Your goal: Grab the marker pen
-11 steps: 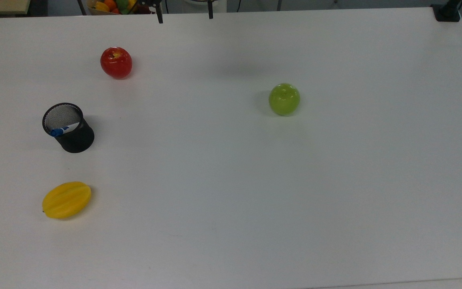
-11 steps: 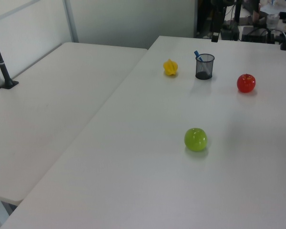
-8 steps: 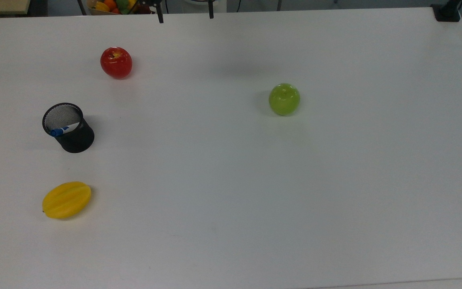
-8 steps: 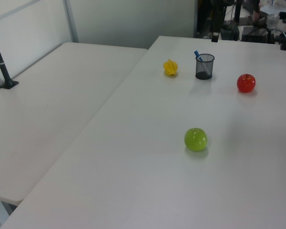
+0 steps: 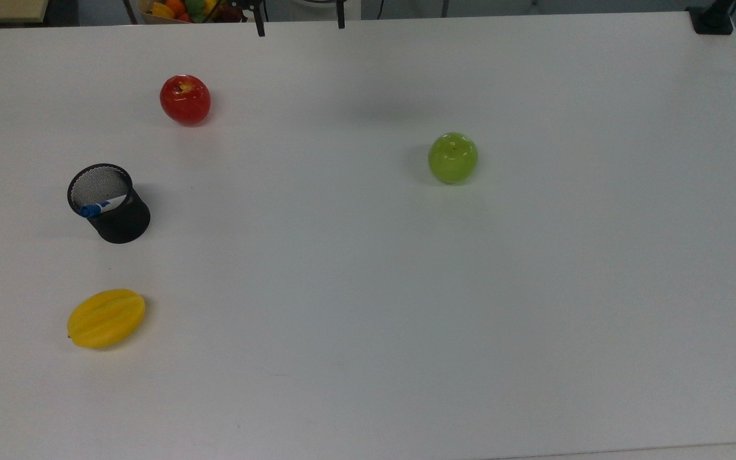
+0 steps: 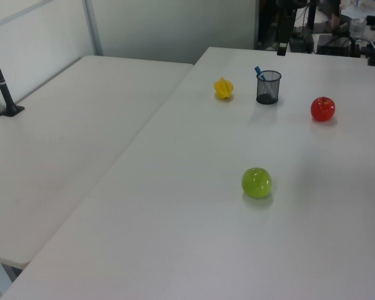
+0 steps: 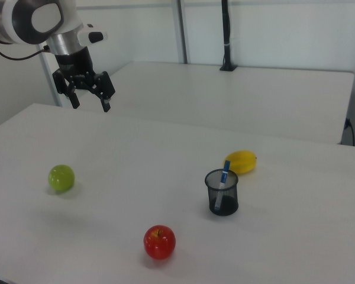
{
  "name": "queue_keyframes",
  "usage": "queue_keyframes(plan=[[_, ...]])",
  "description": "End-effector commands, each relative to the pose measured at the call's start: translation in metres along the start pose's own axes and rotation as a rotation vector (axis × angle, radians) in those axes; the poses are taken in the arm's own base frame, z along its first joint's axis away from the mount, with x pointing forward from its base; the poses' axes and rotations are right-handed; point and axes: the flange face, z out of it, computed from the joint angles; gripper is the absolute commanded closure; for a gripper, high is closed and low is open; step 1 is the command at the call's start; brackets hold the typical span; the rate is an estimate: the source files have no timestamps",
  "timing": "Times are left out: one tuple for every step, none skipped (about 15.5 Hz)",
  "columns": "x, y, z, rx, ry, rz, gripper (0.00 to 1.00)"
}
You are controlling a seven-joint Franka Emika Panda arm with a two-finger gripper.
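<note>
I see my black two-finger gripper [image 7: 90,98] spread open, holding nothing, high above the table, well apart from the white blue-capped marker pen [image 7: 222,181] leaning inside the black mesh cup [image 7: 222,193].

Large white matte tabletop [image 5: 406,319] filling foreground, catching soft even light. Second white table [image 6: 56,144] sitting just beside it, narrow seam running between. Pale plain wall [image 7: 272,29] standing behind, grey metal upright post [image 7: 180,31] running up it. Black pole on clamp base [image 6: 3,81] rising from second table.
</note>
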Motion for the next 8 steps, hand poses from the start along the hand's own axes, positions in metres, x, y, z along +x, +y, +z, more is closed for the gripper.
queue_keyframes(plan=[[-0.012,-0.001,-0.005,0.023,-0.014,0.001,0.00],[-0.012,0.002,-0.005,0.023,-0.016,0.002,0.00],[-0.013,0.006,-0.005,0.021,-0.019,0.011,0.00],[-0.014,0.010,-0.006,0.020,-0.017,0.016,0.00],[-0.014,0.014,-0.006,0.015,-0.016,0.015,0.00],[-0.014,0.015,-0.006,0.010,-0.015,0.016,0.00],[-0.013,0.015,-0.005,0.007,-0.016,0.015,0.00],[-0.013,0.016,-0.008,0.006,-0.011,0.021,0.00]])
